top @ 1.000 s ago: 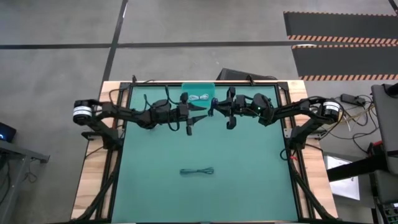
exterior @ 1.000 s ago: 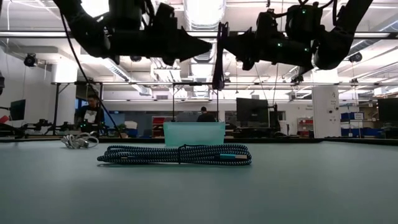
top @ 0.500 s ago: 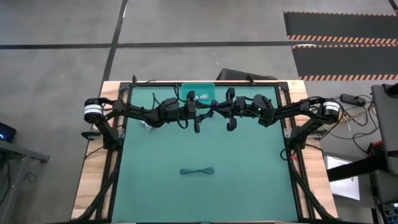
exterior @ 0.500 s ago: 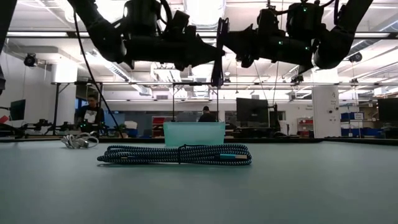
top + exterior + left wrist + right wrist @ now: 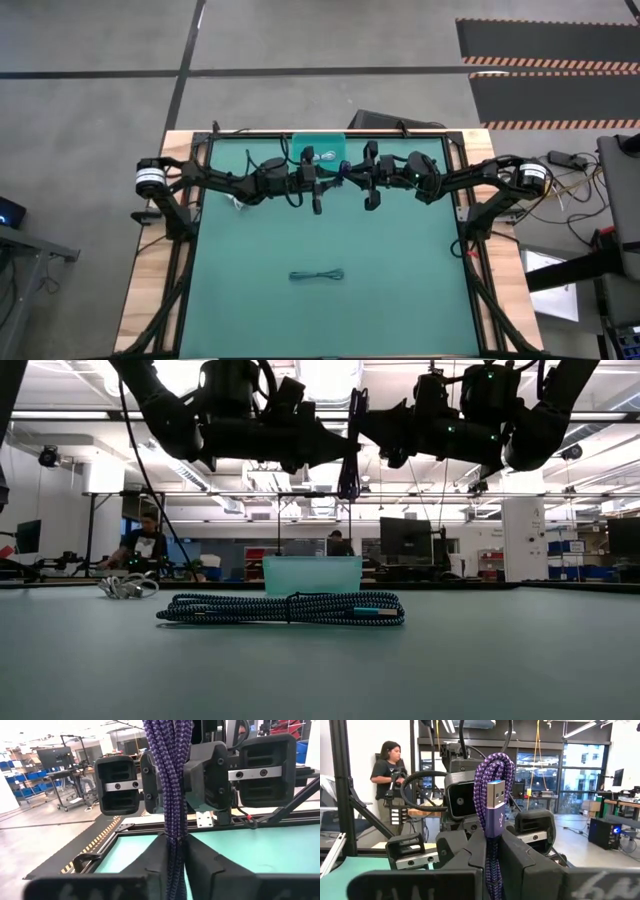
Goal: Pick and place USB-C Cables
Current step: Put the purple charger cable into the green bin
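Observation:
A purple braided cable bundle [image 5: 349,460] hangs upright in the air between my two grippers, above the table's far middle. My right gripper [image 5: 343,180] and my left gripper [image 5: 322,184] face each other, both shut on it. A dark braided cable bundle [image 5: 316,275] lies flat on the green mat at the middle; it also shows in the low view [image 5: 285,608]. A white cable [image 5: 318,156] lies in the teal bin [image 5: 335,146] at the far edge. Another white cable bundle [image 5: 128,586] lies on the mat at the far left. My left gripper pinches the purple bundle [image 5: 174,851] between its two fingers, several strands together. The fingers come level from the table's left and lie across the bundle. The bundle hangs clear of the table. My right gripper pinches the same bundle [image 5: 492,851] between its two fingers, coming level from the table's right, across the strands. The looped end with a silver-and-purple plug [image 5: 494,815] sticks out past the fingers. In the left wrist view its hold [image 5: 169,775] sits close beside my left fingers.
A black frame rail [image 5: 330,133] runs along the table's far edge behind the bin. People stand in the room beyond the table [image 5: 146,540]. The green mat [image 5: 400,280] spreads wide around the dark cable.
My left gripper has gone toward the table's right edge, up to the purple cable hanging in my right gripper, and has stayed there for the last half second. My right gripper and the cable have kept still.

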### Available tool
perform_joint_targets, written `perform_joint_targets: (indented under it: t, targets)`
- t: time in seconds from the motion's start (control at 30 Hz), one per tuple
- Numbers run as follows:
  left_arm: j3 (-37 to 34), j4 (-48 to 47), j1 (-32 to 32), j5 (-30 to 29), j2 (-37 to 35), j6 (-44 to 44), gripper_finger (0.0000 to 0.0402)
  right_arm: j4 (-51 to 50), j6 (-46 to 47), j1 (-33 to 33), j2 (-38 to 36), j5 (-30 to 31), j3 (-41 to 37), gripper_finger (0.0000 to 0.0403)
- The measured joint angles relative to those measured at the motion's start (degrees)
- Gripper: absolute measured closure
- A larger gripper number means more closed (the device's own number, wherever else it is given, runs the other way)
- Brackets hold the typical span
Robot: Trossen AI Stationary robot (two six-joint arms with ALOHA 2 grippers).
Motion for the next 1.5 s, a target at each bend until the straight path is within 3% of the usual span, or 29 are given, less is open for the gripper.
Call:
perform_joint_targets:
  t: [0.1,0.53,0.8,0.97,1.13,1.5]
  targets:
    - [0.00,0.00,-0.02,0.03,0.00,0.00,0.0390,0.00,0.25,0.00,0.00,0.02,0.00,0.0369]
    - [-0.21,-0.20,-0.04,0.08,-0.04,-0.07,0.0385,-0.38,4.10,-0.35,-0.88,0.00,-0.02,0.0279]
    - [0.80,-10.24,0.02,-0.16,-3.59,-0.04,0.0385,-9.85,4.81,-1.64,-4.91,0.00,-0.04,0.0246]
    - [2.02,-19.58,0.91,-0.33,-7.69,0.06,0.0385,-20.80,2.27,-2.19,-10.35,0.04,-0.09,0.0241]
    - [5.05,-34.93,2.64,-0.57,-11.13,1.95,0.0385,-32.43,-0.91,-2.19,-17.31,-0.02,-0.09,0.0245]
    - [23.72,-76.00,4.39,-2.35,-9.28,6.35,0.0385,-47.33,-5.90,-2.19,-28.65,0.00,-0.07,0.0255]
